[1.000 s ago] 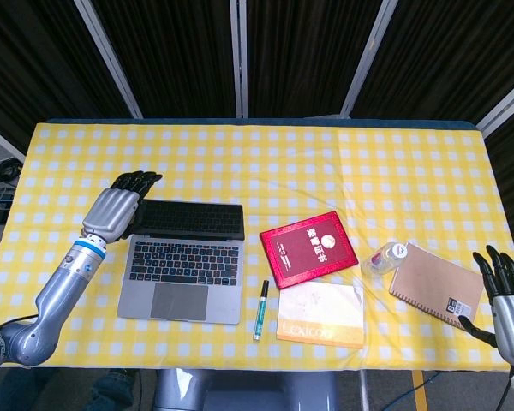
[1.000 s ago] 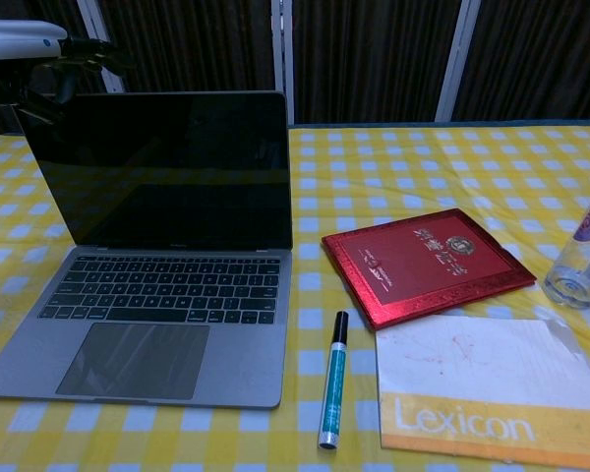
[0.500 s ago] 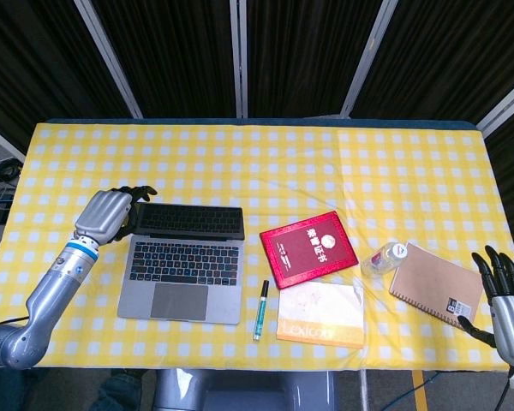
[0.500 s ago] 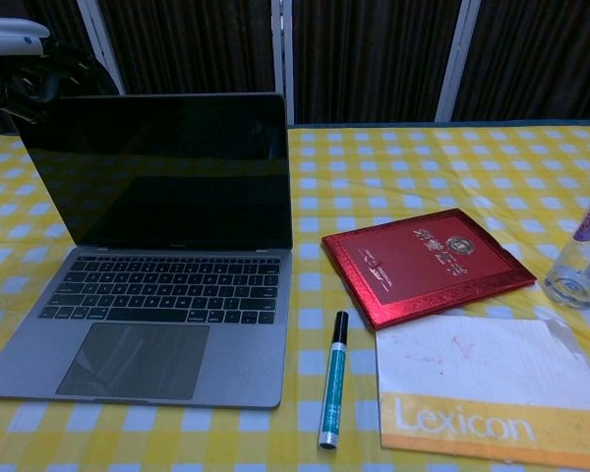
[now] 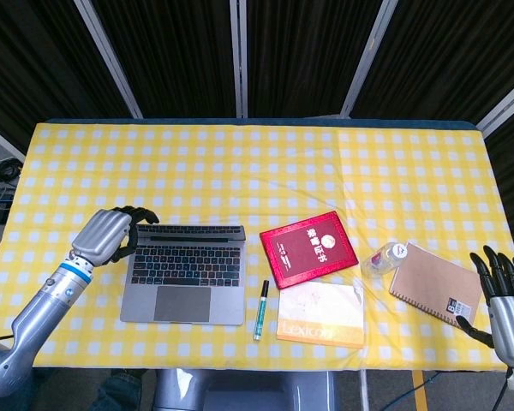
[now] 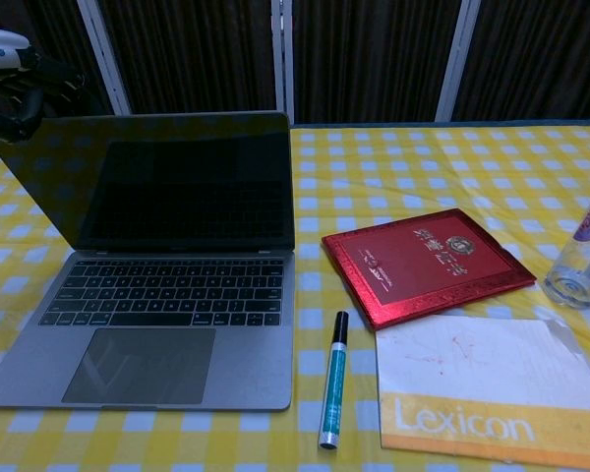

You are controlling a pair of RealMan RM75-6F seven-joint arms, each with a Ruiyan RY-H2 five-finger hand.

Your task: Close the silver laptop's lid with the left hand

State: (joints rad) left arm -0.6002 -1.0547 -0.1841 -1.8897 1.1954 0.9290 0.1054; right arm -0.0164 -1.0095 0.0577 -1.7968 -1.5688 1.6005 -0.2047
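Note:
The silver laptop (image 5: 184, 276) stands open on the yellow checked cloth at the left. Its lid (image 6: 167, 177) leans forward over the keyboard (image 6: 162, 292), dark screen facing me in the chest view. My left hand (image 5: 108, 232) is at the lid's upper left corner, fingers curled over the top edge from behind; in the chest view the left hand (image 6: 15, 84) shows at that corner. My right hand (image 5: 507, 295) hovers with fingers spread at the table's right front edge, holding nothing.
A red book (image 5: 308, 248), a green marker pen (image 5: 261, 309) and a white Lexicon pad (image 5: 322, 313) lie right of the laptop. Further right stand a clear bottle (image 5: 385, 256) and a brown spiral notebook (image 5: 437, 283).
The left hand has moved toward me and pulled the lid forward. The lid now tilts further over the keyboard than a second ago. The right hand has stayed put.

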